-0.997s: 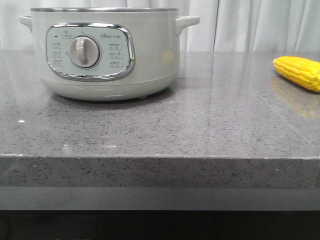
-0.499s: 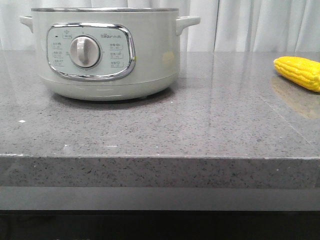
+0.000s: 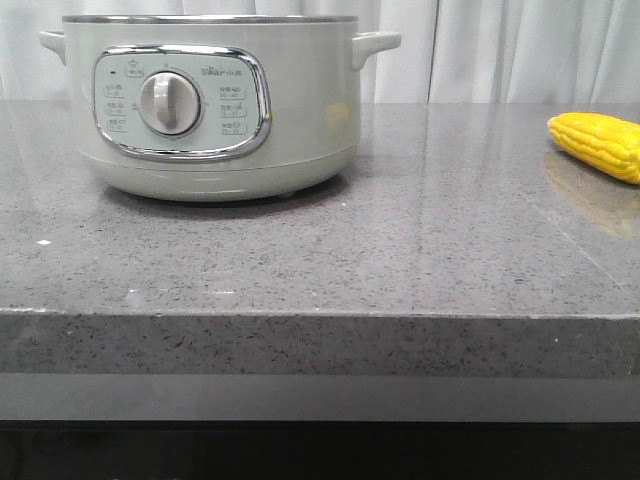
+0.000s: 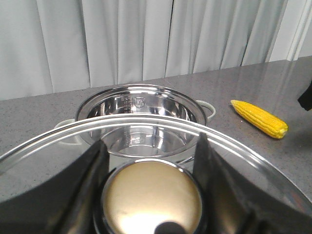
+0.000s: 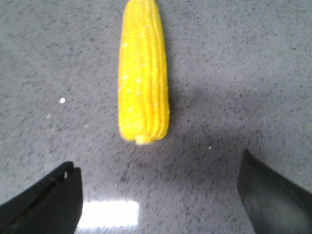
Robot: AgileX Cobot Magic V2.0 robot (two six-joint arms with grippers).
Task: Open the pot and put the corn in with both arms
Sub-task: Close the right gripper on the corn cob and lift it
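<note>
pot unmoved across the front frames, now open, steel bowl bare | left gripper clamped on the lid by its knob, above the pot | right gripper spread wide above corn lying on countertop, well right of pot | next likely: grasp corn

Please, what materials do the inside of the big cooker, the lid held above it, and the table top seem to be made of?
The cream-white round pot has an inner bowl that looks like polished steel: it mirrors its own stamped marks. The clear lid with a metal rim seems glass, since the pot shows through it; its round knob looks brushed gold-toned metal or plastic. The grey speckled counter looks like polished stone or composite, glossy with reflections.
</note>
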